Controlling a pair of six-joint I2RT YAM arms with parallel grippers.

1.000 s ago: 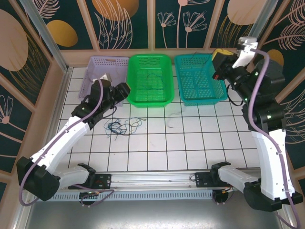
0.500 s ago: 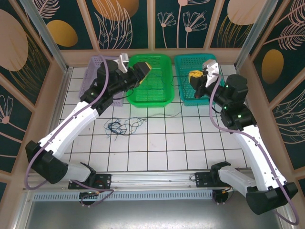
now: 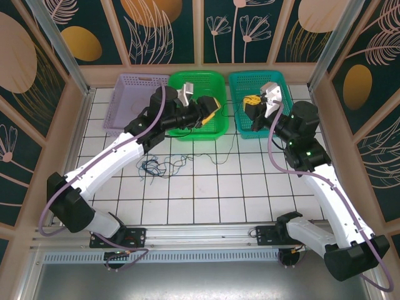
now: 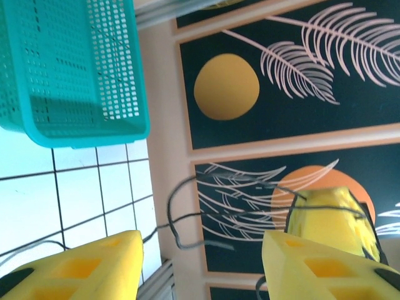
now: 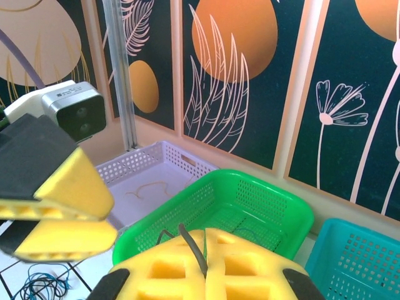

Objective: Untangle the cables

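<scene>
Yellow foam, my right gripper (image 5: 205, 240): pads pressed together, pinching a dark cable (image 5: 189, 244) in their seam.
My left gripper (image 4: 201, 250): fingers well apart; the dark cable shows in the gap, nothing clamped.
Gripper positions, top view: upper centre; left over the green basket (image 3: 195, 75), right at the left rim of the teal basket (image 3: 284, 130).
Tangle of cables (image 3: 159, 167): on the white tiled table (image 3: 206, 194), left of centre, below the green basket.
Pale strand (image 5: 147, 187): lying in the purple basket (image 5: 125, 165).
</scene>
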